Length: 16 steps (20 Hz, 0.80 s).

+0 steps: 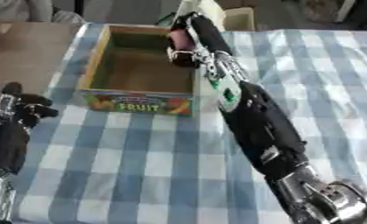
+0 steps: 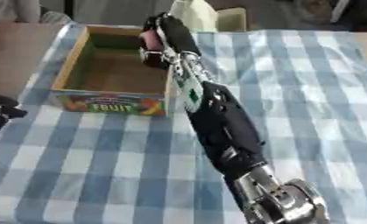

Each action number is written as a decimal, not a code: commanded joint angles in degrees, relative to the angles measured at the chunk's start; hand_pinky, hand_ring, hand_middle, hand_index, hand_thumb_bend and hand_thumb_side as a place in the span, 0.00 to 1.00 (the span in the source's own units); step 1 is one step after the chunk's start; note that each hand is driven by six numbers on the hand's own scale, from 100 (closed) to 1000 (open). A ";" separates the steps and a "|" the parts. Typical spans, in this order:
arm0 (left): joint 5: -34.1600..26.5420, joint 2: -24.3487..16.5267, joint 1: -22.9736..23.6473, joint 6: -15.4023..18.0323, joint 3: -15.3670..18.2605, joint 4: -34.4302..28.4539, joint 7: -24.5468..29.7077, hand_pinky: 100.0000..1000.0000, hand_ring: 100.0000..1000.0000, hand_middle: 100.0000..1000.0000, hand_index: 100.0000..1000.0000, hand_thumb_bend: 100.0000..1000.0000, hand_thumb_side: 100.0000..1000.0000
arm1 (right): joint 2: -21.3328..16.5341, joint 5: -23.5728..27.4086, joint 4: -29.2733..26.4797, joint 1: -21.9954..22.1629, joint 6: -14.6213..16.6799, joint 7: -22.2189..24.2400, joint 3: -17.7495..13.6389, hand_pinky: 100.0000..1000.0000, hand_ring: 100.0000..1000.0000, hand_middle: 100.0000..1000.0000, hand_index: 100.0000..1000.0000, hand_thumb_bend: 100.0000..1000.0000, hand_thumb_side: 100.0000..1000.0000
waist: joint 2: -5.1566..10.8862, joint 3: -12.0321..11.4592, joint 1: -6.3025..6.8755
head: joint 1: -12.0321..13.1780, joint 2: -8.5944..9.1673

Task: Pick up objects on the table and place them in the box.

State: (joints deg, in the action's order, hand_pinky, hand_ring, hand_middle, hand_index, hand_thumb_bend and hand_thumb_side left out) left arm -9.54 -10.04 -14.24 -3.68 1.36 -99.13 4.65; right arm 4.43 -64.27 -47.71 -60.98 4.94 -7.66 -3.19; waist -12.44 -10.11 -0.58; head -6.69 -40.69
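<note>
A table [image 1: 316, 78] under a blue-and-white checked cloth [image 1: 140, 166] fills most of both views, and the cloth lies bare across the whole near half and along the right side, leaving wide free room there. The cloth's left edge runs down the left side; beyond it shows a brown surface [image 1: 25, 48]. The right arm [image 1: 255, 118] crosses the cloth on a slant from the lower right corner up to the box [image 1: 97, 59], passing just beside the box's right wall. The box is an open cardboard tray with green inner walls, a brown floor and "FRUIT" printed on its near face; it stands near the far left of the cloth, its left wall close to the cloth's edge. The left arm [image 1: 6, 144] stays low at the left border, with the left hand [image 1: 21, 107] held idle above the table there, fingers pointing sideways and relaxed. The right hand [image 1: 188, 41] hangs over the box's far right corner, its fingers curled round a pink thing [image 1: 181, 40], which sits above the rim; whether it touches the box I cannot tell. Behind the far edge stands a pale object [image 2: 217, 17].
</note>
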 commanded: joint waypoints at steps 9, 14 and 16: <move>-0.17 -0.03 -1.12 -0.03 -0.29 -0.92 0.48 0.67 0.45 0.46 0.50 0.08 0.82 | 4.30 -6.66 0.96 0.71 0.27 1.10 -0.76 0.35 0.54 0.47 0.60 0.00 0.00 | 0.51 -0.95 -0.08 | -1.19 0.88; -0.15 0.03 -1.18 -0.08 -0.32 -0.94 0.55 0.67 0.45 0.46 0.50 0.08 0.82 | 4.88 -7.60 1.45 1.10 0.63 1.23 -0.45 0.51 0.80 0.73 0.79 0.00 0.00 | 0.49 -1.09 -0.19 | -1.15 0.90; -0.14 0.04 -1.17 -0.10 -0.33 -0.93 0.58 0.67 0.45 0.46 0.50 0.08 0.82 | 4.87 -8.13 1.35 1.02 1.01 1.49 -0.34 0.58 0.87 0.80 0.84 0.00 0.17 | 0.50 -1.09 -0.22 | -1.12 0.90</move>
State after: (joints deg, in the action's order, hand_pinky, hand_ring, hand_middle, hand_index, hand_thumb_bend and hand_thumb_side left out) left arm -9.57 -9.58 -14.67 -3.85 1.18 -99.13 5.07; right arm 8.80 -71.62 -46.61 -59.49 5.69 -6.23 -3.84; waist -12.69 -11.00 -1.08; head -7.74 -40.63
